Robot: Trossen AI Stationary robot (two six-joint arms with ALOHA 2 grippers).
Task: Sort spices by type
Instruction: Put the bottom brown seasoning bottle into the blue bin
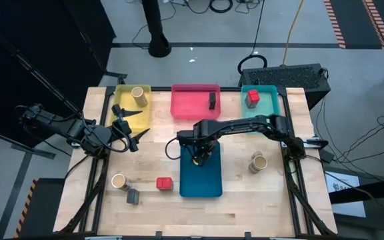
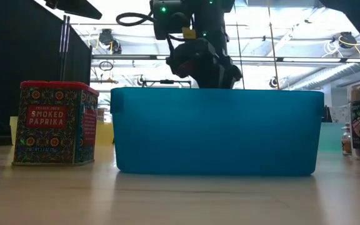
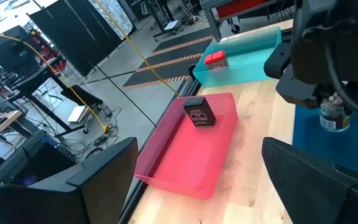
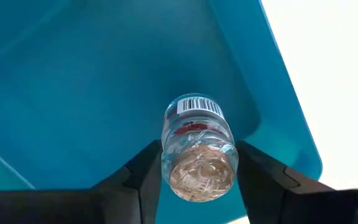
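Your right gripper (image 4: 197, 177) sits over the blue tray (image 1: 209, 188), its 2 fingers (image 4: 143, 171) pinching a small clear jar (image 4: 197, 149) above the tray floor. Your left gripper (image 1: 129, 128) waits spread wide beside the yellow tray (image 1: 120, 93). A red paprika box (image 1: 164, 184), a tan jar (image 1: 118, 181) and a grey box (image 1: 133, 197) stand near the table's front left

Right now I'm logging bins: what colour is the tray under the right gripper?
Blue; the tray shows best in the high view, with the right gripper over it.
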